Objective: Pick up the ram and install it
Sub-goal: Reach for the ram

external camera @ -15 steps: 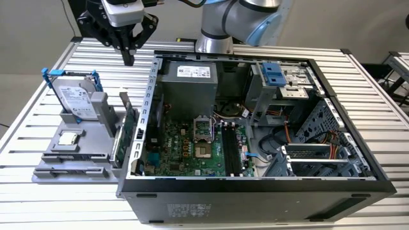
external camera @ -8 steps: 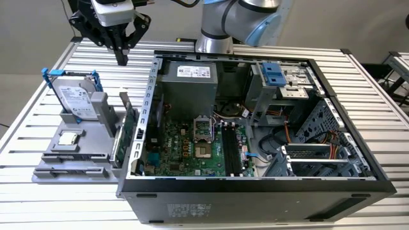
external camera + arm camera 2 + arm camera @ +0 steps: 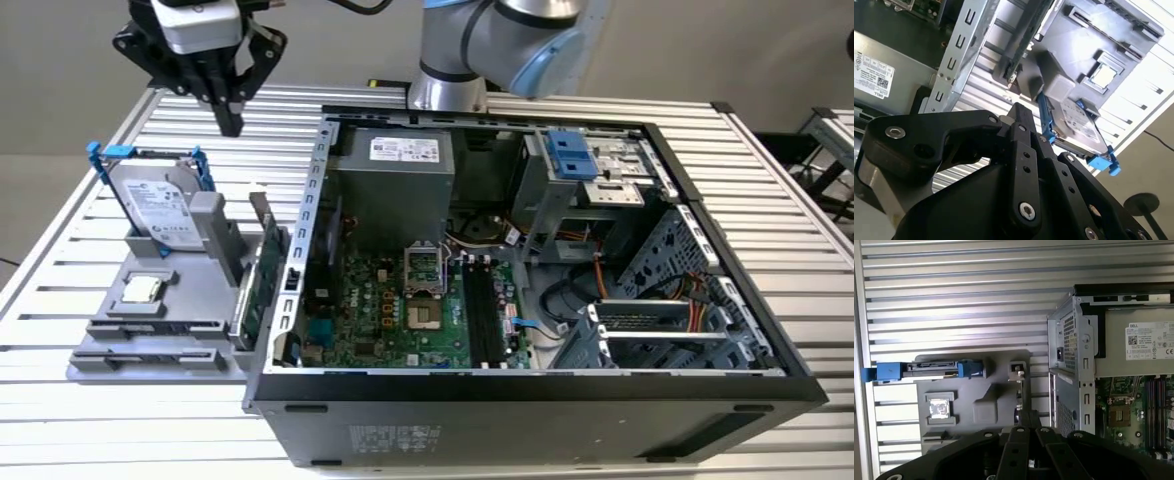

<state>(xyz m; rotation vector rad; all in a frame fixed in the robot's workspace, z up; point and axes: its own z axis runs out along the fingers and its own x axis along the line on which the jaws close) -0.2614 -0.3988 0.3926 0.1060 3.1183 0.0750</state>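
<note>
While the ram [image 3: 150, 327] lay, seemingly, in a long slot of the gray holder [image 3: 220, 240] at the exterior view's left, hard drive [image 3: 158, 205] stood just beyond, claw [image 3: 230, 125] hung higher, pinched narrow, empty, open computer case [image 3: 534, 385] sat rightmost.

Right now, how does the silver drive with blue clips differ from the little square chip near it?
The hard drive is far larger than the chip. The hard drive stands on edge in a slot; the chip lies flat in a recess. The hard drive has blue clips at its ends; the chip has none. Both are silvery and sit on the grey holder.
</note>
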